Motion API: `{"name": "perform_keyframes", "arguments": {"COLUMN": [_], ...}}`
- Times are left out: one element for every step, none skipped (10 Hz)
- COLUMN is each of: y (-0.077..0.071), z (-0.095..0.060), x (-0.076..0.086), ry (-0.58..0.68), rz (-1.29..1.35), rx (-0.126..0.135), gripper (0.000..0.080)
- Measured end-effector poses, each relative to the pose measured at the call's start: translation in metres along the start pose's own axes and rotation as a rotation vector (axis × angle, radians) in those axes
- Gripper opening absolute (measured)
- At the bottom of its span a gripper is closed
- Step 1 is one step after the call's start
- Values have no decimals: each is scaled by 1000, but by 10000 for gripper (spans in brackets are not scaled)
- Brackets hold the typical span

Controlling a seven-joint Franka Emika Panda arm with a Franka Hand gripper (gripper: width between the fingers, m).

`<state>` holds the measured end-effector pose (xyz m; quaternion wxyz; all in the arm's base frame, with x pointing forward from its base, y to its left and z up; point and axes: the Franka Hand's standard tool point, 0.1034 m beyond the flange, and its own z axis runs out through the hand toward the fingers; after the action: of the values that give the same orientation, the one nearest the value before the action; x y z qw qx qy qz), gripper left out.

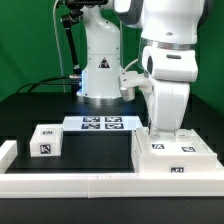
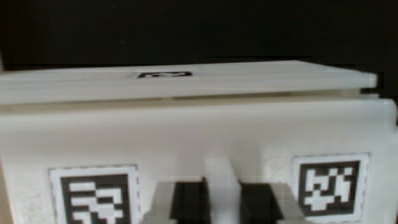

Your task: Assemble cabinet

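— Is the gripper (image 2: 219,204) clenched or released?
— Clenched. It is set low at the cabinet shell (image 1: 176,157), on the bench (image 1: 100,152) at the exterior view's right.
— How is the shell laid?
— Flat, long axis across that view; smooth white plastic, square tags. A drawer block (image 1: 45,140) is seen well apart; the marker board (image 1: 100,123) lies behind, a low rail (image 1: 90,185) in front.

Cabinet shell (image 1: 176,158), lower right of the exterior view: plain white, with black-and-white square marker tags (image 2: 93,196) on its faces; drawer block (image 1: 45,140), lower left: white, with the same black-and-white tags. Marker board (image 1: 100,123), centre: white, printed with four black-and-white tags; border rail (image 1: 70,183), along the lower edge: plain white; table (image 1: 90,150): black. Robot arm (image 1: 165,60), upper right: white with black joints, its base (image 1: 100,70) white with a small blue light, against a green backdrop (image 1: 210,40).
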<state>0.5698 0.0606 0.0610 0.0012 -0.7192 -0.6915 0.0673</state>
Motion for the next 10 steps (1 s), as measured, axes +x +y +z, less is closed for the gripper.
{"name": "perform_keyframes", "arguments": {"y": [2, 3, 4, 6, 7, 7, 8, 10, 10, 10], "z": [0, -1, 0, 0, -1, -1, -2, -2, -1, -1], "x": [0, 0, 0, -1, 0, 0, 0, -1, -2, -2], "ry": [-1, -4, -4, -2, -3, -6, -14, -9, -4, -2], "rz": [-3, -6, -12, -26, -29, -34, -46, -42, -40, -40], "rx": [3, 9, 9, 7, 6, 4, -3, -14, -22, -28], "gripper": [69, 69, 69, 69, 69, 69, 69, 69, 72, 258]}}
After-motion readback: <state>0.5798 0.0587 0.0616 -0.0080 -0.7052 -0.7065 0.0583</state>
